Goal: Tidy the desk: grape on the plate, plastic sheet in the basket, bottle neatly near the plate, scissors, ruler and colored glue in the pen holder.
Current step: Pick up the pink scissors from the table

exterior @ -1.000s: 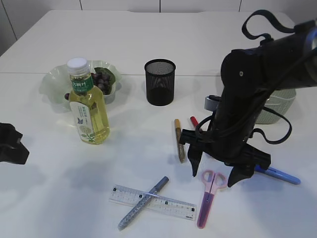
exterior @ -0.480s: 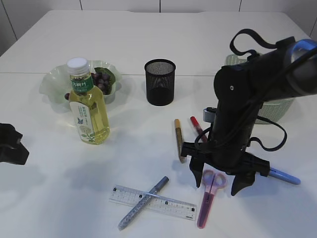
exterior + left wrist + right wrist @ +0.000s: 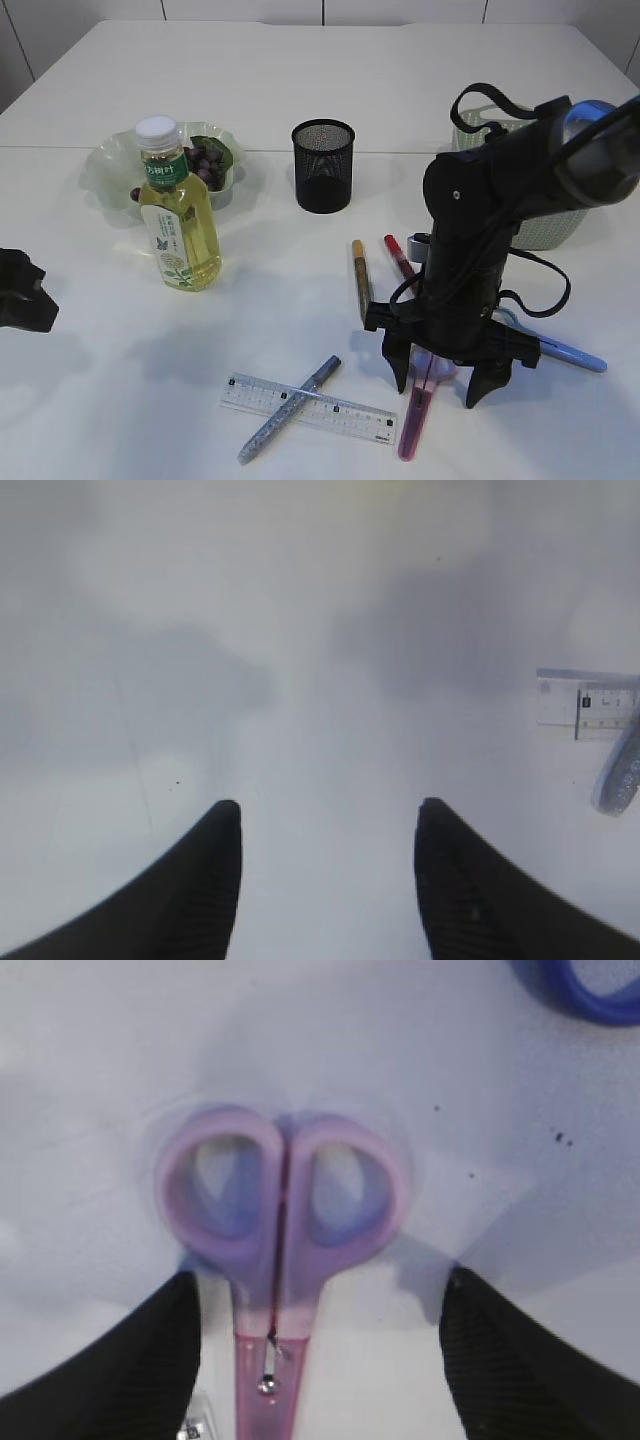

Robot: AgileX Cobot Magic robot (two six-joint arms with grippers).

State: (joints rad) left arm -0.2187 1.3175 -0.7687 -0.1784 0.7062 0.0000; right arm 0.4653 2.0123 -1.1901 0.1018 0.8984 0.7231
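Pink scissors (image 3: 418, 412) lie closed on the table, handles (image 3: 285, 1195) toward the far side. My right gripper (image 3: 438, 390) (image 3: 320, 1278) stands open and low over them, one finger on each side of the handles, not touching. A clear ruler (image 3: 310, 408) lies to the left with a grey-blue glue pen (image 3: 288, 408) across it. Gold (image 3: 361, 280) and red (image 3: 398, 255) glue pens and blue (image 3: 565, 353) scissors lie nearby. The bottle (image 3: 180, 215) stands upright in front of the plate (image 3: 110, 165), which holds grapes (image 3: 205, 160). My left gripper (image 3: 328, 805) hangs open over bare table. I cannot make out the plastic sheet.
The black mesh pen holder (image 3: 323, 165) stands at centre back. The pale green basket (image 3: 548, 228) sits behind my right arm. The ruler's end (image 3: 590, 698) and a glue pen (image 3: 620, 770) show at the right edge of the left wrist view.
My right arm has come down, so its open fingers now straddle the scissors' handles. The left gripper has not moved.
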